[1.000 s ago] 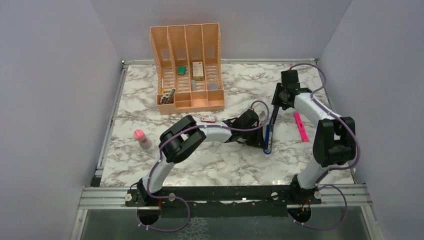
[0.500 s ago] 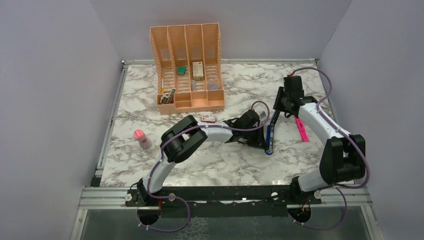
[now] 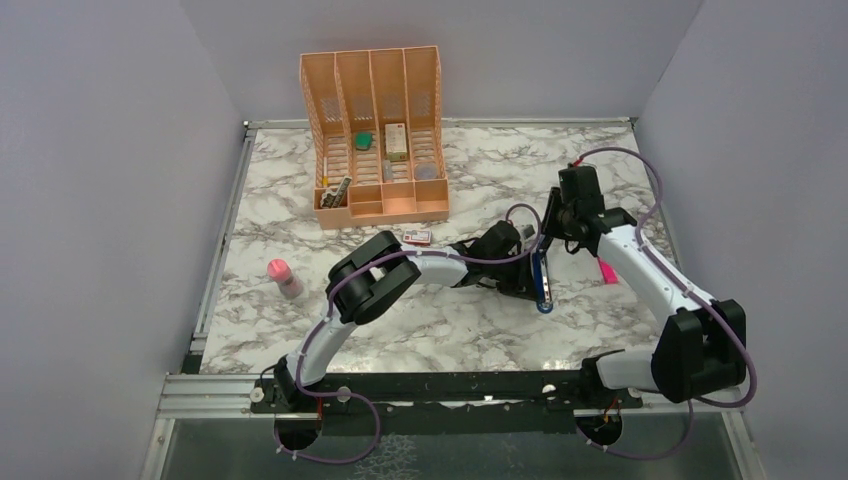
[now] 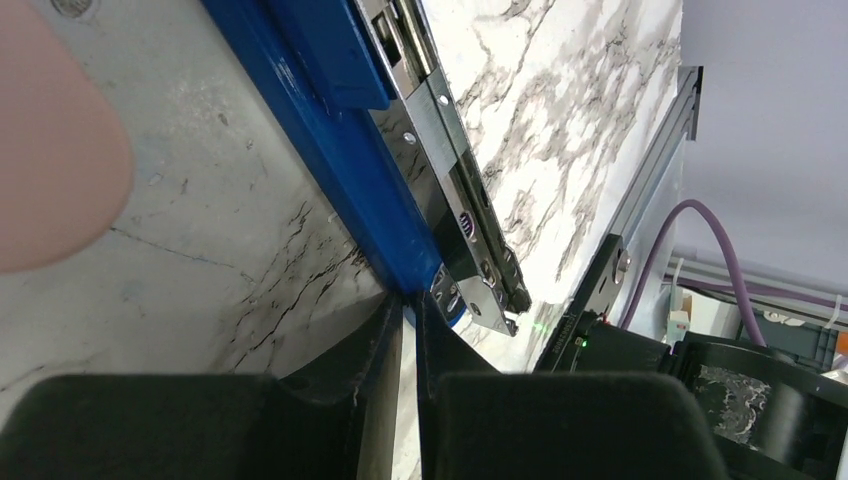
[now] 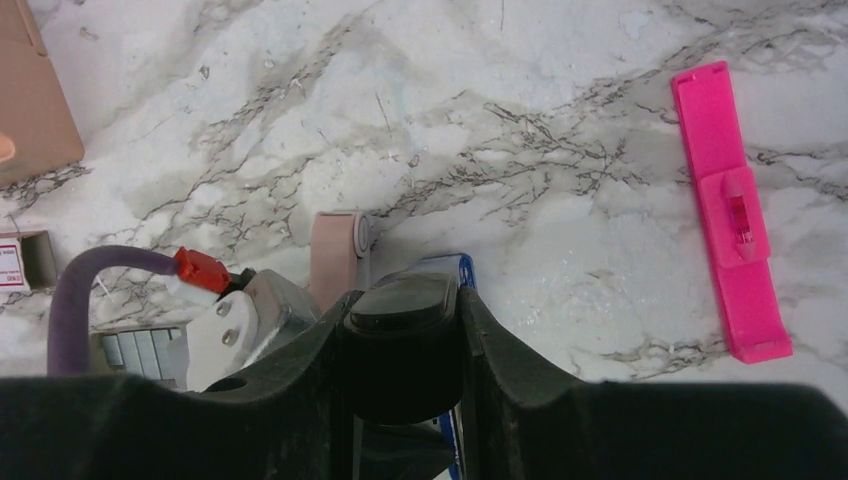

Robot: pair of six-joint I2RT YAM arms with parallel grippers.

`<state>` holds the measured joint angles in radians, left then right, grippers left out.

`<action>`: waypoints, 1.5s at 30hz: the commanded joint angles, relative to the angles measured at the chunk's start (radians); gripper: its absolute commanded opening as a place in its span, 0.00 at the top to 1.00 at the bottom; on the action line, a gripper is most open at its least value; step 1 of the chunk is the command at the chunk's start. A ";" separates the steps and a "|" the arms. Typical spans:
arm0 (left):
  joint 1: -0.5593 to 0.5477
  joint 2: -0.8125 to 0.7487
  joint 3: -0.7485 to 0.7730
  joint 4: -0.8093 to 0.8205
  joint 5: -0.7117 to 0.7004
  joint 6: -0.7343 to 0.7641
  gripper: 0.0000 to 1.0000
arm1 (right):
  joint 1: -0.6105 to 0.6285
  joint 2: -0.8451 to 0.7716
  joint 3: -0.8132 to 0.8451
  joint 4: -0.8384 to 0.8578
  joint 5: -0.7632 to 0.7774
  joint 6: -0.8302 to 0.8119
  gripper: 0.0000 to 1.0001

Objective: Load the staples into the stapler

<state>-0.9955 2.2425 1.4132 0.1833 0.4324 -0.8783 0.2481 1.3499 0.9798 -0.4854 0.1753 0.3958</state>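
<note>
The blue stapler point(image 3: 541, 285) lies open on the marble, its silver channel point(image 4: 452, 195) bared along the blue base point(image 4: 340, 150). My left gripper point(image 4: 410, 305) is shut on the thin edge of that base at its near end, also seen from above point(image 3: 527, 286). My right gripper point(image 5: 405, 300) is shut on the stapler's black end point(image 5: 400, 340), holding it raised over the base point(image 3: 552, 232). The staples lie as grey strips in a tray point(image 5: 140, 352) to the left, with the red-and-white sleeve point(image 3: 418, 237) beyond.
A flat pink strip point(image 5: 730, 210) lies right of the stapler. A pinkish-tan eraser point(image 5: 338, 255) sits just beyond the black end. The peach organiser point(image 3: 375, 130) stands at the back, and a pink bottle point(image 3: 284, 277) lies at the left.
My right gripper has come nearer and a little up, raising the black end. The left gripper has kept its pinch in place.
</note>
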 commanded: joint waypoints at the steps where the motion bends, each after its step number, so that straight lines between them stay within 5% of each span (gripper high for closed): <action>1: -0.003 0.102 -0.016 -0.054 -0.151 0.029 0.89 | 0.025 -0.038 -0.080 -0.229 -0.093 0.201 0.80; 24: 0.013 0.101 -0.022 -0.024 -0.180 -0.033 0.89 | 0.025 -0.248 -0.331 -0.126 -0.023 0.369 0.83; 41: 0.015 0.115 0.022 -0.051 -0.185 -0.011 0.88 | 0.025 -0.171 -0.369 -0.095 -0.029 0.377 0.82; 45: 0.015 0.089 0.013 -0.051 -0.190 -0.003 0.86 | 0.025 -0.158 -0.367 -0.096 0.001 0.400 0.74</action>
<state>-0.9794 2.2906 1.4605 0.2646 0.3431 -0.9382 0.2695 1.1782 0.6186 -0.5758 0.1925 0.7441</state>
